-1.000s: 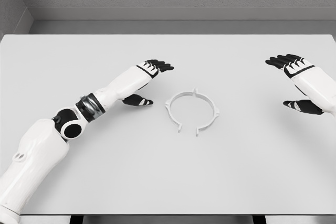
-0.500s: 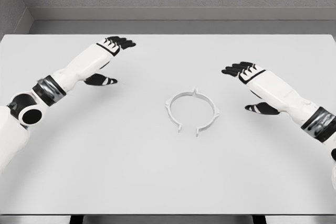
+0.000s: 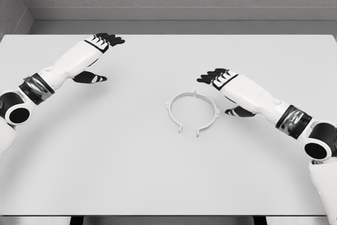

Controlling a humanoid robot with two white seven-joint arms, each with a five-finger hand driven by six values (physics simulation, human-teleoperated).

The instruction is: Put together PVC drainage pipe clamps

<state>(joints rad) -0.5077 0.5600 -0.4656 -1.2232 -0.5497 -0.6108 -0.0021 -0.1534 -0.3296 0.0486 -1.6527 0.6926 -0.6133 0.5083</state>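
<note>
Two glossy white arms with smooth rounded shells, each broken by a dark grey metallic band at the forearm and a black-ringed round joint. Left robot hand (image 3: 98,56) and right robot hand (image 3: 224,88) white-backed, with black fingers and thumbs.

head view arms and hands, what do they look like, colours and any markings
Both arms are glossy white with smooth rounded shells. Each has a dark grey, metallic-looking band partway along the forearm and a round black-centred joint at the elbow. The left hand and right hand have white backs and black fingers with small white segments near the knuckles; the thumbs are black too. No cables or lettering are visible.
</note>
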